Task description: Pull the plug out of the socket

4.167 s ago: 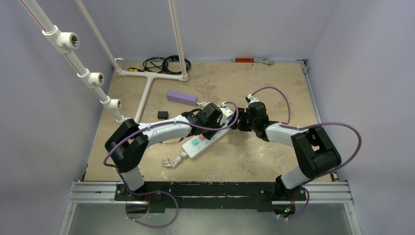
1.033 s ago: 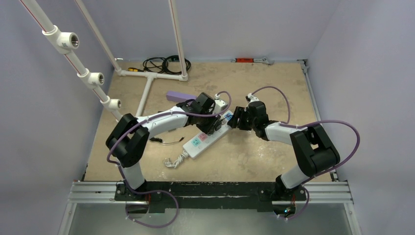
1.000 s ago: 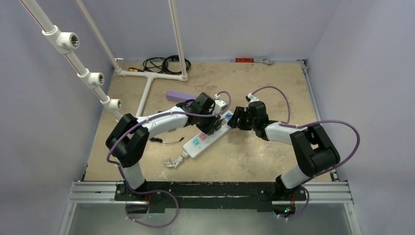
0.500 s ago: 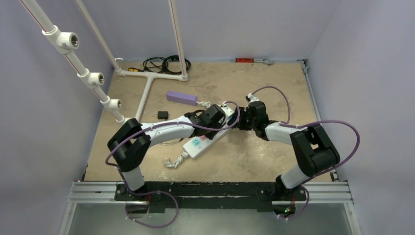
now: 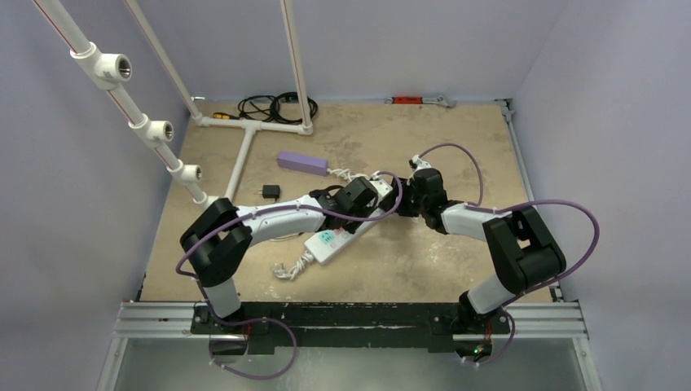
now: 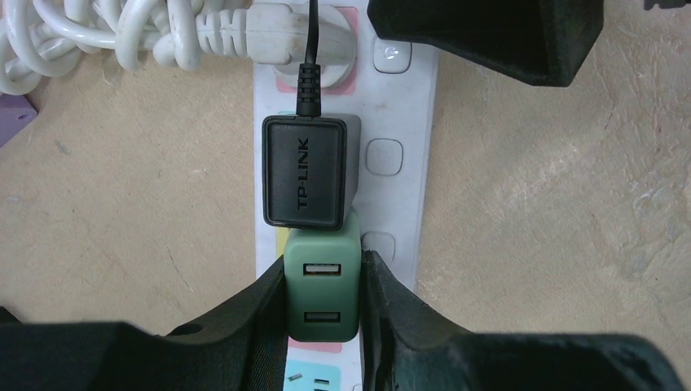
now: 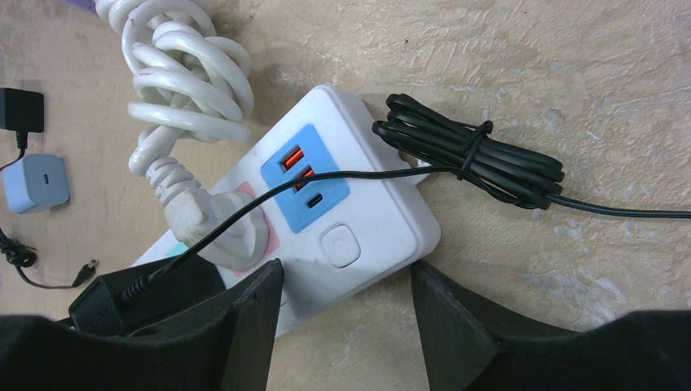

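Note:
The white power strip [image 5: 330, 240] lies slantwise mid-table. In the left wrist view the strip [image 6: 403, 122] carries a green two-port USB plug [image 6: 322, 293], a black TP-LINK adapter [image 6: 303, 173] and a white plug [image 6: 301, 49]. My left gripper [image 6: 323, 314] is shut on the green plug, one finger on each side; it also shows from above [image 5: 364, 199]. My right gripper [image 7: 346, 318] is open over the strip's blue USB end [image 7: 383, 212], its left finger over the strip and its right finger beside the corner; it also shows from above [image 5: 401, 198].
A bundled white cord [image 7: 191, 81] and a tied black cable [image 7: 468, 159] lie by the strip's end. A purple box [image 5: 302, 162], a small black adapter [image 5: 271, 191], a white pipe frame [image 5: 242, 155] and coiled black cable [image 5: 273, 106] sit further back and left.
My left gripper has hardly moved and still has its fingers against the green plug. My right gripper is still over the strip's end.

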`<action>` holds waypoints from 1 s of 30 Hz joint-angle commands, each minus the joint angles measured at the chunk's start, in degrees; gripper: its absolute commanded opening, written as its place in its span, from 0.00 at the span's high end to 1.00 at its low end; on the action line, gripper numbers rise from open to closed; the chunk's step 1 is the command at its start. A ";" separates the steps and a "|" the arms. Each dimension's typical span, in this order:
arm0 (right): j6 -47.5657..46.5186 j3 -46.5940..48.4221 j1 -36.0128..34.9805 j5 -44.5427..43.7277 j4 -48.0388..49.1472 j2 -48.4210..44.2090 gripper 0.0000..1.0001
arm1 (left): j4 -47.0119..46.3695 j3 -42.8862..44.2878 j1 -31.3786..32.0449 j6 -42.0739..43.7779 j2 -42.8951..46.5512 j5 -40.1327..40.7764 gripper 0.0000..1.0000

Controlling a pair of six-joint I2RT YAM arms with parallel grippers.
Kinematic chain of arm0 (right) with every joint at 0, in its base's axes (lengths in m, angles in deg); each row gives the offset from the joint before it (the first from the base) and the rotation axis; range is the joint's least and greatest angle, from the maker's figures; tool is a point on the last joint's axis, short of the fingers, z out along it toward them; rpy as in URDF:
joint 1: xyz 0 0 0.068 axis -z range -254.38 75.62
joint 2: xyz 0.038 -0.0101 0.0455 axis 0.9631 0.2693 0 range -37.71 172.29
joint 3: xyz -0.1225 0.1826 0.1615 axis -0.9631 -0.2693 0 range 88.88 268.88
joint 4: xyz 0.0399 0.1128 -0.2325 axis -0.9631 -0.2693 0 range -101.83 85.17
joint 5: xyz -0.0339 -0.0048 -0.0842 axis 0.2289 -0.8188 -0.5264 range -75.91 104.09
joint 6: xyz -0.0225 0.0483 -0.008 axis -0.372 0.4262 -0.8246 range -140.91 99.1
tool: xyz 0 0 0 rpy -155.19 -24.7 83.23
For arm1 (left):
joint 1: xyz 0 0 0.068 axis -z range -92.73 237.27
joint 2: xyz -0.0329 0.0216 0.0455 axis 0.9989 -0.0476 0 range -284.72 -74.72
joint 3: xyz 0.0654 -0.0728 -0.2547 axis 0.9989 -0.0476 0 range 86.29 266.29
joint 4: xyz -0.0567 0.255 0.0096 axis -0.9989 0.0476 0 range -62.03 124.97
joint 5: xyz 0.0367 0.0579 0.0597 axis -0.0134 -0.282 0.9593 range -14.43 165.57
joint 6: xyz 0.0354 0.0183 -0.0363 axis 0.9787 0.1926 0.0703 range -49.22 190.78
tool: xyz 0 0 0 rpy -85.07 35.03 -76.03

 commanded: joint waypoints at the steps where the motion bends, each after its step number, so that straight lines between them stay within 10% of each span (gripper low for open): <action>1: -1.14 0.65 0.13 -0.32 -2.24 1.27 0.39 | 3.37 -1.36 -2.27 0.56 -1.56 -4.03 1.00; 11: -1.21 0.79 0.12 -0.23 -2.28 1.63 0.39 | 3.13 -0.81 -9.72 0.51 0.00 -19.46 1.00; 30: -1.32 0.90 0.19 -0.05 -2.27 1.92 0.39 | 1.91 -1.06 -11.48 -0.16 0.19 -20.93 1.00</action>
